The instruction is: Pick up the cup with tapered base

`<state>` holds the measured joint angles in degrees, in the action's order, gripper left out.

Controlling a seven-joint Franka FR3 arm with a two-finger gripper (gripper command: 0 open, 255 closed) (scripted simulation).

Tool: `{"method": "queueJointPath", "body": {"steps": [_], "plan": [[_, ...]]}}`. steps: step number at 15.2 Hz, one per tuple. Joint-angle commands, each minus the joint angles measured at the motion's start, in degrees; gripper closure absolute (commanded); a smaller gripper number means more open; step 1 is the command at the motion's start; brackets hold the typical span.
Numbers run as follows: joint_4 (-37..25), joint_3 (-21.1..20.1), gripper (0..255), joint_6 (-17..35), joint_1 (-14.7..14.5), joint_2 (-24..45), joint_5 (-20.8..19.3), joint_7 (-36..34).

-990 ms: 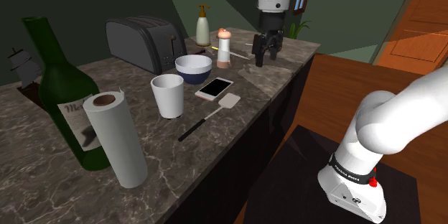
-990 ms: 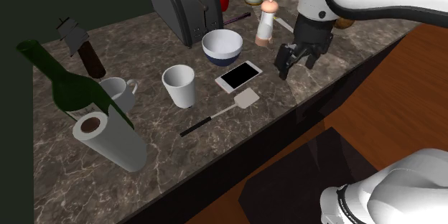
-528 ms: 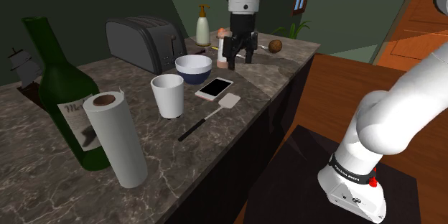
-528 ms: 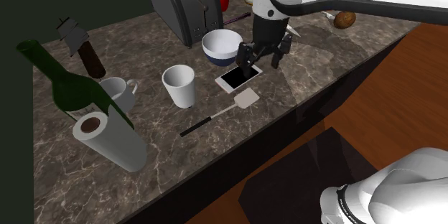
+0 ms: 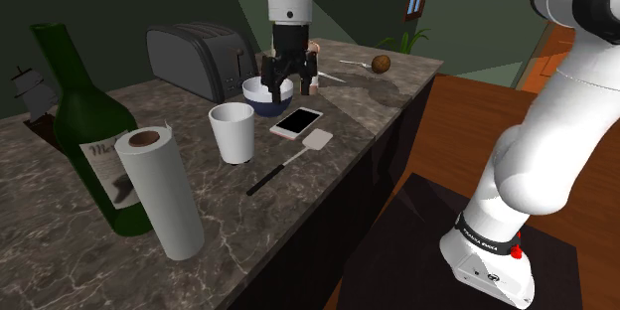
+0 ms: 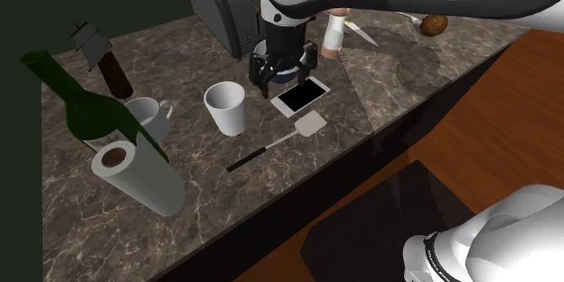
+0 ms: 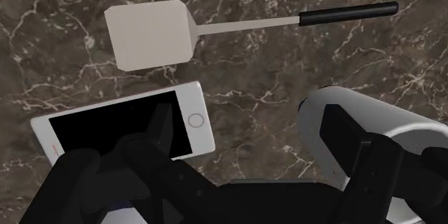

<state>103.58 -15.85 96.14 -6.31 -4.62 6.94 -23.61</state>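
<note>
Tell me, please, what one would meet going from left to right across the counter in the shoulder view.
First the green bottle → paper towel roll → white cup → phone → brown round thing.

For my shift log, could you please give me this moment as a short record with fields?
target: white tapered cup, upright on the marble counter, untouched
gripper: gripper open, empty, above the counter by the bowl and phone
near the cup: spatula, paper roll, green bottle
task state: cup not yet grasped
</note>
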Motion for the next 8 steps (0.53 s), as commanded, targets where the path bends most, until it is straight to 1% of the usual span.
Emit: {"method": "queueJointPath", "body": {"steps": [1,6,7,8], "plan": [[-5.07,-1.22,0,-0.14,-0.89,4.85,-0.6,-2.35],[-18.37,-3.16,0,-1.86,-3.72,16.4,-2.8,-7.24],[-19.56,-3.23,0,-2.09,-4.03,17.36,-3.0,-7.6],[-18.65,-3.19,0,-1.28,-4.02,17.25,-2.95,-7.49]]}}
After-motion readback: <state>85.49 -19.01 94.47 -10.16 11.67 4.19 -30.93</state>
